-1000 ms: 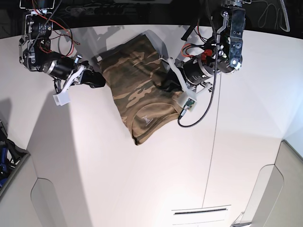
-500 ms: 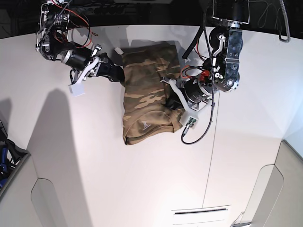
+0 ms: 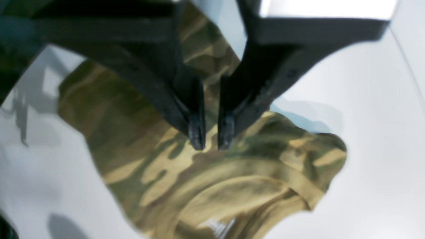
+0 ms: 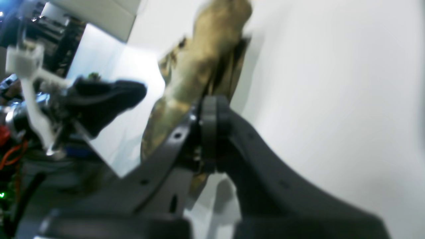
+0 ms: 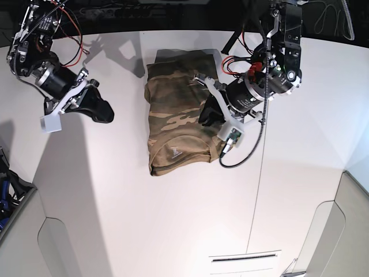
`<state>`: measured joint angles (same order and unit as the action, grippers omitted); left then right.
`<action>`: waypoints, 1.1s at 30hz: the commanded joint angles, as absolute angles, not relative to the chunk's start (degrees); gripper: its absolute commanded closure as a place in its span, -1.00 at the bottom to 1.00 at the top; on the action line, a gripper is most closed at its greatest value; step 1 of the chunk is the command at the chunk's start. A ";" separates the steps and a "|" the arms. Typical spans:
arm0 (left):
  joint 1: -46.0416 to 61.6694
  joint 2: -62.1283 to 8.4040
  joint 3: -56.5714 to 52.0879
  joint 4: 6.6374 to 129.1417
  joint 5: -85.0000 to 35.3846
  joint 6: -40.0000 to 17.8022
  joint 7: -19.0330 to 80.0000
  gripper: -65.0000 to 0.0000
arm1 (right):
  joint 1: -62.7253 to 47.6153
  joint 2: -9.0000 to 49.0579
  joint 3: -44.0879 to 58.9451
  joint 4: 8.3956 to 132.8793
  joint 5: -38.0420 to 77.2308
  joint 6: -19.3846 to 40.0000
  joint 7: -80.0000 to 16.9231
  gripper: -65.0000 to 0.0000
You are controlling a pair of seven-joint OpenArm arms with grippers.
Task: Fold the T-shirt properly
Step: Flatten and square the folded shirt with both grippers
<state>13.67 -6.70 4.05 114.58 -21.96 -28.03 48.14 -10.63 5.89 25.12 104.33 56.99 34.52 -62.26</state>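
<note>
The camouflage T-shirt (image 5: 173, 109) lies folded in a rough rectangle on the white table (image 5: 144, 219), collar end towards the front. It also shows in the left wrist view (image 3: 212, 186) and the right wrist view (image 4: 206, 63). My left gripper (image 5: 209, 113) hovers over the shirt's right edge. In the left wrist view (image 3: 211, 136) its jaws stand a narrow gap apart with nothing between them. My right gripper (image 5: 99, 109) is off to the shirt's left over bare table. In the right wrist view (image 4: 209, 103) it is shut and empty.
A thin seam (image 5: 262, 173) runs along the table right of the shirt. A slot (image 5: 245, 258) sits near the front edge. Dark clutter (image 5: 8, 190) lies at the far left. Cables (image 5: 242, 144) hang from the left arm beside the shirt.
My right gripper has come off the shirt's left edge and swung away to the left. My left gripper has come off the right edge. The shirt has settled flat.
</note>
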 commanded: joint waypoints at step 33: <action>14.74 -3.53 4.05 94.28 -24.71 -30.89 42.44 0.74 | 6.20 6.66 -2.48 69.67 29.26 34.46 -39.48 1.00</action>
